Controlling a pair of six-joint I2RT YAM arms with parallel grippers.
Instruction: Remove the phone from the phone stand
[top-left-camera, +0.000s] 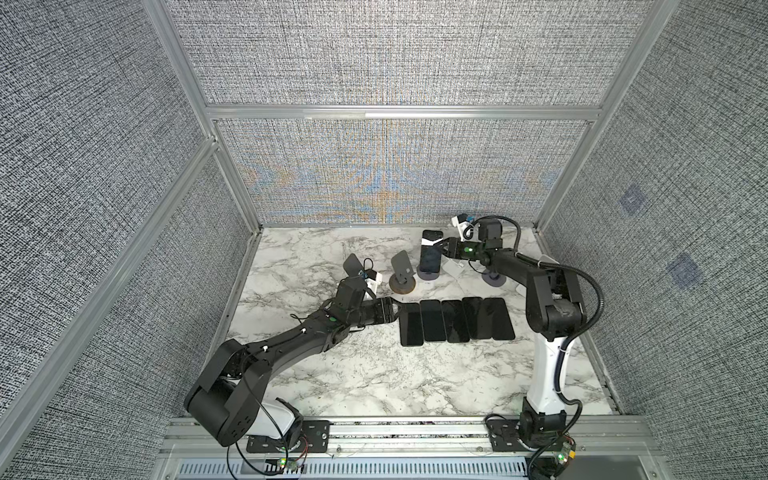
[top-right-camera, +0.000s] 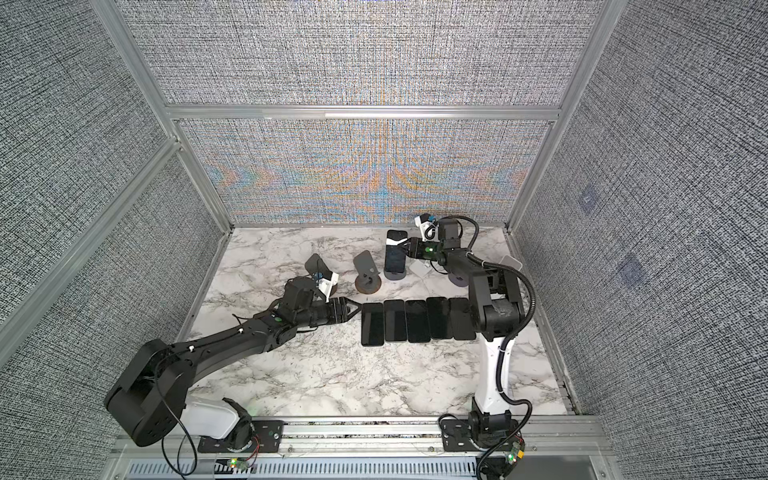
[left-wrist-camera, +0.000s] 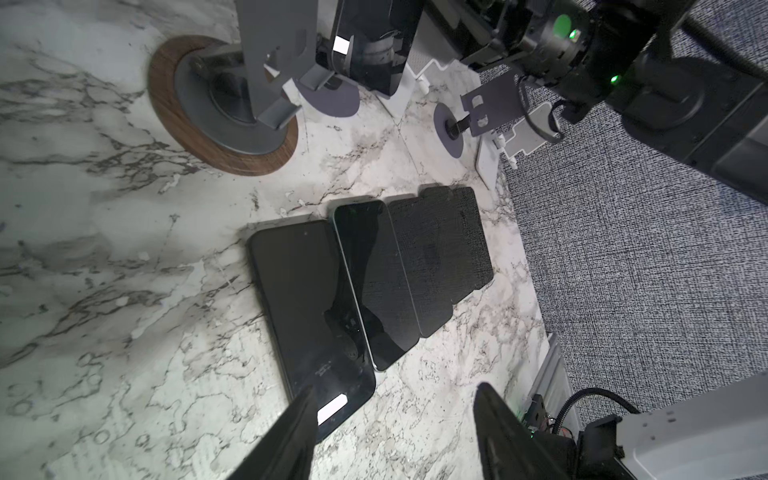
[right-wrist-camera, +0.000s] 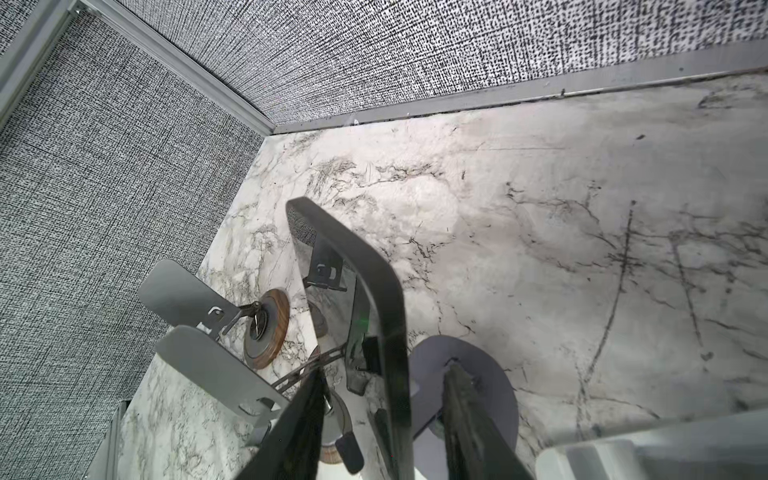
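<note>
Slim black glass-fronted phone (top-left-camera: 429, 254) upright on grey-purple disc-based stand (top-left-camera: 429, 275), upper centre-right in both top views. Right end effector (top-left-camera: 442, 246) straddles its upper side edge, jaws parted, not yet pinching. Left end effector (top-left-camera: 395, 309) open, empty. Probably rigid, slick, breakable: pinch front and back, lift clear.

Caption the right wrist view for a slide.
Right gripper, open, straddles the upright phone on its round-based stand beside two empty stands.
</note>
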